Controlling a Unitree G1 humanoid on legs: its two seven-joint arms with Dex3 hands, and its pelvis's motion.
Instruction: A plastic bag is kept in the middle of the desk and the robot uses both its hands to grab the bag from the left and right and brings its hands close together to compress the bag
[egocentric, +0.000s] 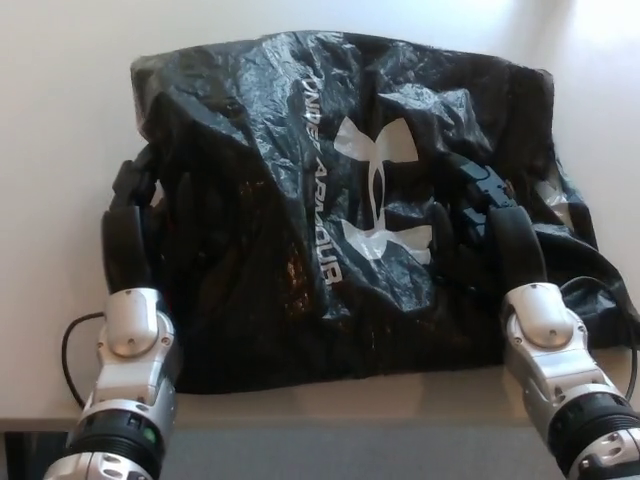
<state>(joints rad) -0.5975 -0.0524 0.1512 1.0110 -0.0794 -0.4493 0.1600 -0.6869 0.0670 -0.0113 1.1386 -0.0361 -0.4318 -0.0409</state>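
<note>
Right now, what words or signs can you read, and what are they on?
"UNDER ARMOUR": white letters running down the bag, partly creased, so some letters are hard to make out.
A white logo of two joined curves, with no letters, sits beside the words on the bag.
No other words or numbers can be read.

Bag (260, 230) is showing glossy black w/ grey-white glints along the creases, plus a white logo (378, 190) & white lettering (318, 180) running near-to-far mid-bag. Desk (60, 120) is looking pale off-white, brightening twd the far right. Left hand (130, 225) & right hand (490, 215) are reading black; both wrists are showing silver-grey over black cuffs, the left w/ a green speck.
</note>
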